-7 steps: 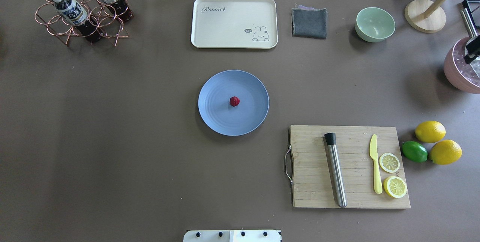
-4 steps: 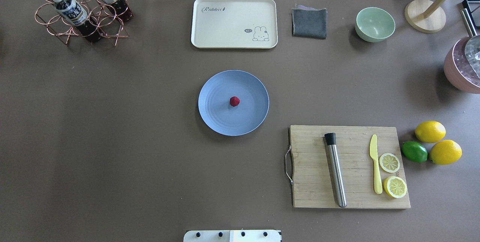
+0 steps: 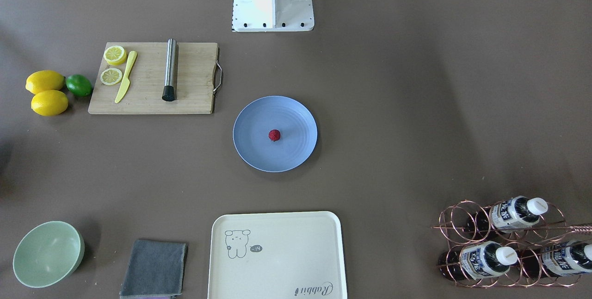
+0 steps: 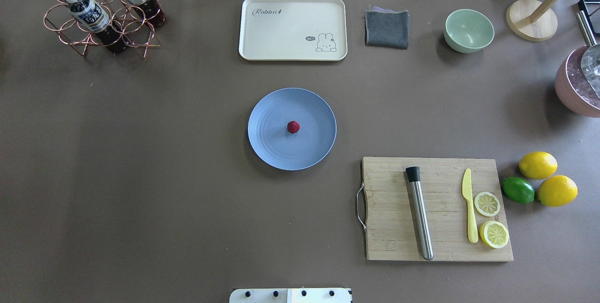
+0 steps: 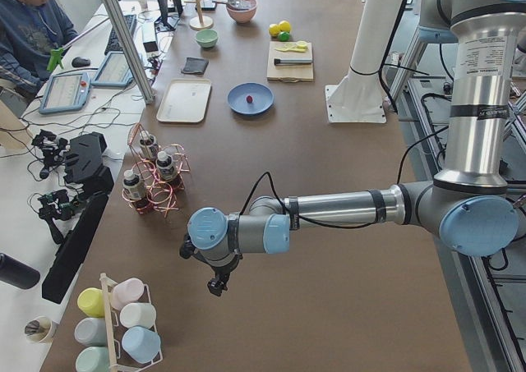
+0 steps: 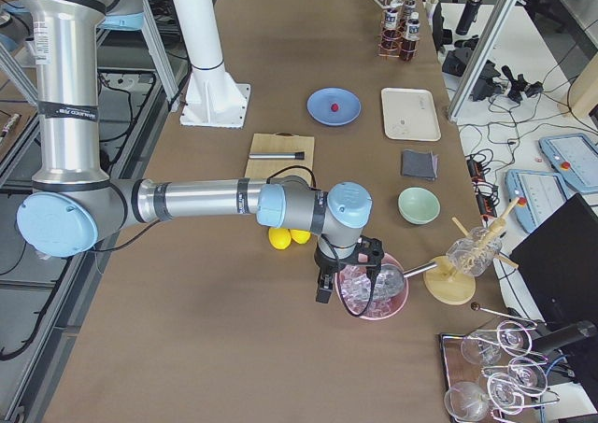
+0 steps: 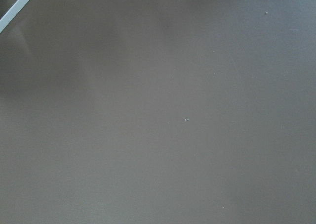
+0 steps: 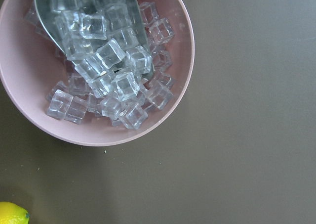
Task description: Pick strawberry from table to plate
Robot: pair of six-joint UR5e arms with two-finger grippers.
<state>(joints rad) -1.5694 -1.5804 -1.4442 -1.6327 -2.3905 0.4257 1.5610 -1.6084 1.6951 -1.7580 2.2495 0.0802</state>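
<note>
The small dark-red strawberry (image 4: 293, 127) lies at the middle of the light-blue plate (image 4: 267, 110), which rests on the grey-brown table (image 4: 140, 176); the front view shows the same strawberry (image 3: 274, 135) on the plate (image 3: 249, 118). My left gripper (image 5: 217, 287) hangs over bare table at the near left end, far from the plate. Beside the pink ice bowl (image 6: 374, 297) at the right end is my right gripper (image 6: 324, 290). Only the side views show the grippers, so I cannot tell whether either is open or shut.
A wooden cutting board (image 4: 436, 209) holds a steel muddler, a yellow knife and lemon slices, with two lemons and a lime (image 4: 518, 189) beside it. At the far edge are a cream tray (image 4: 293, 28), grey cloth, green bowl (image 4: 468, 30) and copper bottle rack (image 4: 101, 17).
The dark part of my right gripper seen over the pink bowl at the overhead view's right edge has moved out of that view. The strawberry and plate have not moved.
</note>
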